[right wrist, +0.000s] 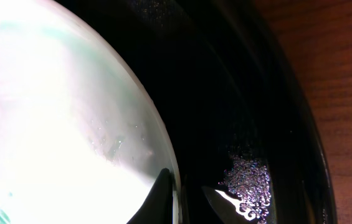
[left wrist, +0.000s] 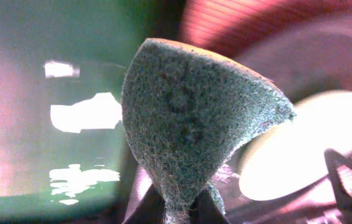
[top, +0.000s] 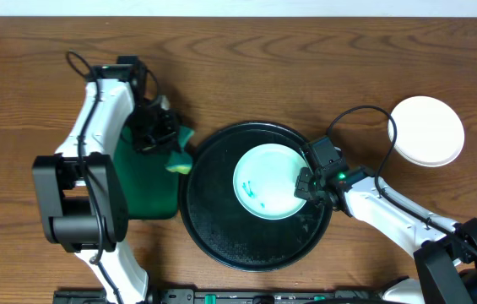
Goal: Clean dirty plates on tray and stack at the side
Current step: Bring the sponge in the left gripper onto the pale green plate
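One teal-smeared mint plate (top: pixel 265 181) in the black tray (top: pixel 221 241); white plate (top: pixel 426 131) off it on the tabletop (top: pixel 348 59). Green sponge (left wrist: pixel 194 124) pinched in left gripper (left wrist: pixel 176 211). The right gripper (top: pixel 307 181) straddles the mint plate's rim, clamped or not unclear.

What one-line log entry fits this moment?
left gripper: holds sponge at tray edge | right gripper: at rim of smeared mint plate on tray | white plate: off tray

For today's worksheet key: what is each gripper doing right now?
Left gripper: closed on the green sponge.
Right gripper: at the rim of the mint plate; grip cannot be told.
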Controlling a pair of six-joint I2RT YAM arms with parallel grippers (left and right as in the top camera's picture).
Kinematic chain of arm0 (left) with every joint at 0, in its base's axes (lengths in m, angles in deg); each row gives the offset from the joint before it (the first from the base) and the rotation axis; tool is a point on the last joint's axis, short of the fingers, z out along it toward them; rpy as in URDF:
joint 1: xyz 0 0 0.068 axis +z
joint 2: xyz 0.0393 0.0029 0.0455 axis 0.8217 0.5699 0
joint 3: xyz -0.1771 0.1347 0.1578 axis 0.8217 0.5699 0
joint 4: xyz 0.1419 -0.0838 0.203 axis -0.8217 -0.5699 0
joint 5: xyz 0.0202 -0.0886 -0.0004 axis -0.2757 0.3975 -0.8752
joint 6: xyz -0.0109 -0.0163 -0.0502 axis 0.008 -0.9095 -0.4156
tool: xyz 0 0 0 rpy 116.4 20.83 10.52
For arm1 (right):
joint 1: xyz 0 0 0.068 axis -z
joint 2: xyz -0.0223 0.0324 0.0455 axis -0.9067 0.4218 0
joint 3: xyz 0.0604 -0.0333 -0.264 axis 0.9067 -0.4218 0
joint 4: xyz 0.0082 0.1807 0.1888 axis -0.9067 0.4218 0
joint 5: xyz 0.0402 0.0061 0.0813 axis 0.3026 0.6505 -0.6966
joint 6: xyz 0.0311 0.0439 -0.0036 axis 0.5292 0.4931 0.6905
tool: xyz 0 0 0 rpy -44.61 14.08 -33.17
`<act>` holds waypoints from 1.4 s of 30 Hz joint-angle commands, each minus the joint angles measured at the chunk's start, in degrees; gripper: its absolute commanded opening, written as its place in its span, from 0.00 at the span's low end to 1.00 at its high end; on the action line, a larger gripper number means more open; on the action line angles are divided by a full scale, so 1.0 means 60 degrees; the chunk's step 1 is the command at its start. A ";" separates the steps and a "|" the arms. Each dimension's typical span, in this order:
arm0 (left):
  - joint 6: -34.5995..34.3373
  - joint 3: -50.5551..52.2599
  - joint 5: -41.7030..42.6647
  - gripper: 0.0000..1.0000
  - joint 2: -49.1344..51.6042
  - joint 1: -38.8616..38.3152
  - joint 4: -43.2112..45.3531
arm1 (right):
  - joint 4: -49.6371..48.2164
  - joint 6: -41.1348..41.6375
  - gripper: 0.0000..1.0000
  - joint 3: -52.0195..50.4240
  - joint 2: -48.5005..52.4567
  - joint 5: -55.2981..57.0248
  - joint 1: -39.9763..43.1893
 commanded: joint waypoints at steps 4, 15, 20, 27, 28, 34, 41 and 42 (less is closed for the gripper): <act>0.0270 0.0055 0.1566 0.07 -0.0324 -0.1293 0.0044 | 0.0149 -0.0306 0.01 -0.0510 0.0747 -0.0652 -0.0229; -0.0466 0.0058 0.3238 0.07 0.0062 -0.4014 0.2248 | 0.0098 -0.0313 0.01 -0.0506 0.0747 -0.0732 -0.0222; -0.1042 0.0058 0.3785 0.08 0.0539 -0.4484 0.3330 | 0.0117 -0.0313 0.01 -0.0506 0.0743 -0.0871 -0.0219; -0.1260 0.0321 0.3923 0.07 0.1064 -0.4561 0.3577 | 0.0124 -0.0317 0.01 -0.0506 0.0721 -0.0903 -0.0219; -0.1311 0.0495 0.3923 0.07 0.1067 -0.4561 0.3763 | 0.0124 -0.0317 0.01 -0.0506 0.0721 -0.0903 -0.0219; -0.1621 0.1854 0.4543 0.07 0.1067 -0.4561 0.5268 | 0.0146 -0.0317 0.01 -0.0506 0.0721 -0.0907 -0.0219; -0.2477 0.3552 0.5869 0.07 0.1067 -0.4597 0.7927 | 0.0200 -0.0317 0.01 -0.0506 0.0721 -0.0903 -0.0219; -0.2597 0.3712 0.6080 0.07 0.1067 -0.4601 0.8317 | 0.0197 -0.0317 0.01 -0.0506 0.0721 -0.0903 -0.0219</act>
